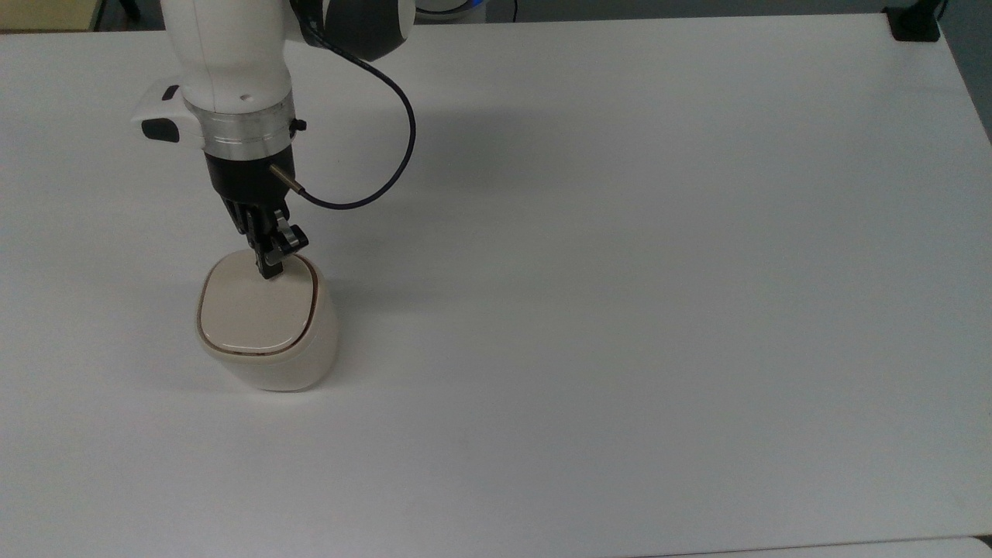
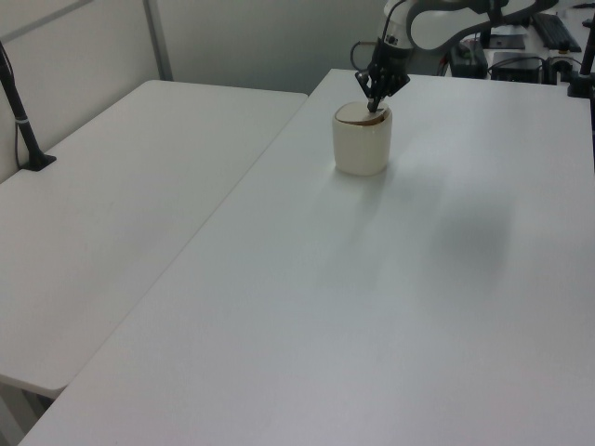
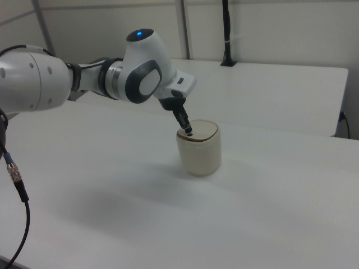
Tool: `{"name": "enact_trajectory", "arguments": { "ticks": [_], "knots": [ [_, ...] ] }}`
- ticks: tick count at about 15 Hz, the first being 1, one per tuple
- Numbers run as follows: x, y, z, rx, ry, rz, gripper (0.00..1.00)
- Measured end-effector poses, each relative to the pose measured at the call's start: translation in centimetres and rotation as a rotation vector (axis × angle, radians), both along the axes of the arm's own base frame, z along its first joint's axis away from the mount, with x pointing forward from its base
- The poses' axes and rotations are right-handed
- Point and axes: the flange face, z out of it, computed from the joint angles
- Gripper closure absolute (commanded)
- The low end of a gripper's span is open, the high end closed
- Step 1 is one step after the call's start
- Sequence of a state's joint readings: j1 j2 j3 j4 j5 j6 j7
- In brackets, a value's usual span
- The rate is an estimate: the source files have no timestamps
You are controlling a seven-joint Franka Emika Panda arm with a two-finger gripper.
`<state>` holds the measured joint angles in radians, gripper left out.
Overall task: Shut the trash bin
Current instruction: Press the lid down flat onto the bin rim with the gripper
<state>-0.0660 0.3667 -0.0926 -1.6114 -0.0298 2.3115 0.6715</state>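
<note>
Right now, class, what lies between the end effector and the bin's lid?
Nothing: in the top view the end effector tip meets the lid at its far edge.

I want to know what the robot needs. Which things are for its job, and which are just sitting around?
For the job:
bin
lid, now almost down flat on the bin
gripper, tip on the lid

Just around:
table
second table
black cable on the arm
black clamp at the table's corner
</note>
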Motion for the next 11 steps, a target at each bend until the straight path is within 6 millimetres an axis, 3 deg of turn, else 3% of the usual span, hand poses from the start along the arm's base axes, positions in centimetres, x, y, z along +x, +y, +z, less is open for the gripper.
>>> {"name": "enact_trajectory", "arguments": {
  "ticks": [11],
  "knots": [
    [-0.18, 0.22, -1.25, -0.011, 0.025, 0.010, 1.00]
  ]
}}
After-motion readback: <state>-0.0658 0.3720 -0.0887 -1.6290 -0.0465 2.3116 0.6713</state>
